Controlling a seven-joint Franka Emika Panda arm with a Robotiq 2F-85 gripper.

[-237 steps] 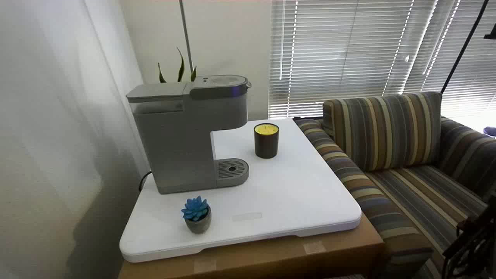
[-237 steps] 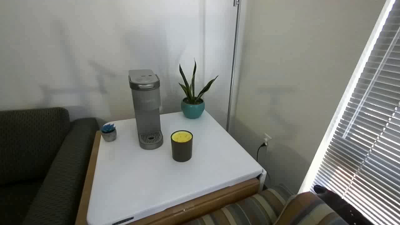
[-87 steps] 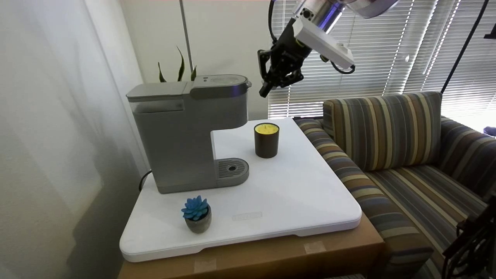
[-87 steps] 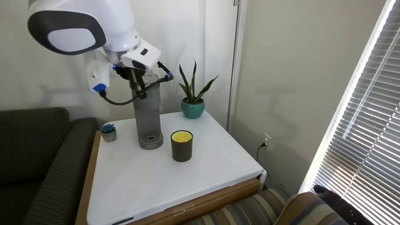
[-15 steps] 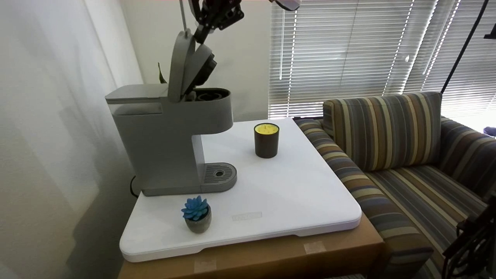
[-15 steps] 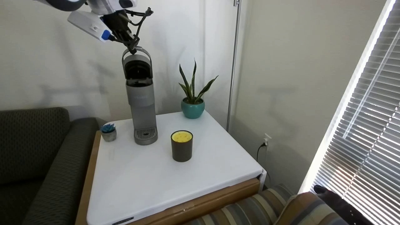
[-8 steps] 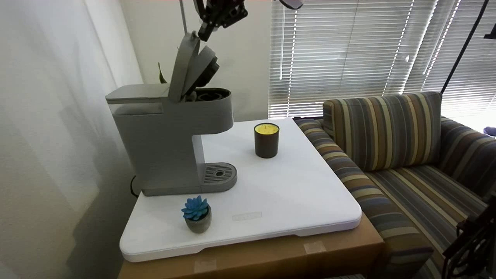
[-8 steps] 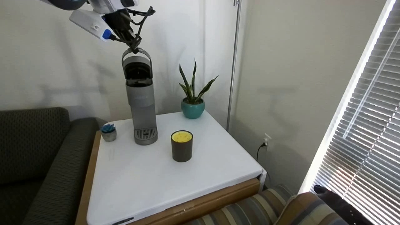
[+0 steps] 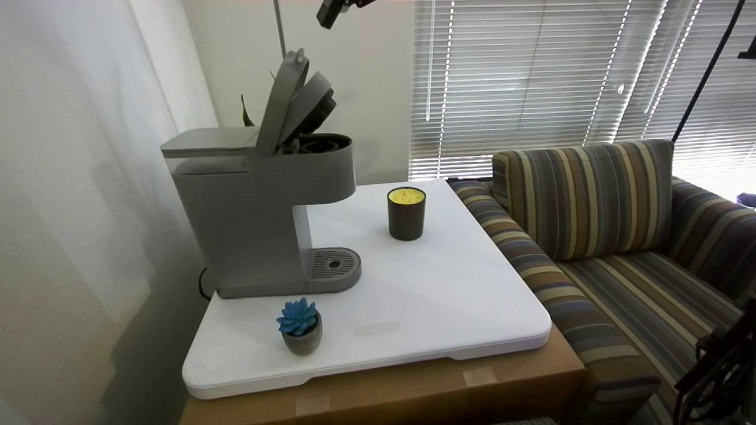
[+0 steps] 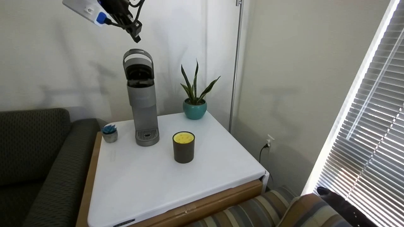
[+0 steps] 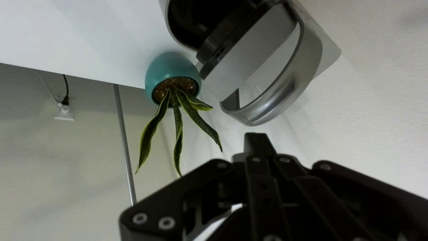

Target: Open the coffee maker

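Single-serve coffee maker (image 9: 260,206) is on the white tabletop (image 9: 449,283), lid (image 9: 300,106) tipped up with nothing holding it, so I'd guess it stands by itself. Gripper (image 11: 259,142) hovers above, fingers (image 9: 327,15) together, empty, probably clear because it's open already

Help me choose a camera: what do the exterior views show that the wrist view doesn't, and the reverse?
Only the exterior views show, among others, candle, succulent, drip base, blinds, armchair.
The wrist view alone adds a closer look at the gripper, raised lid and snake plant.
Both show the gripper, coffee maker with its lid up, and snake plant.
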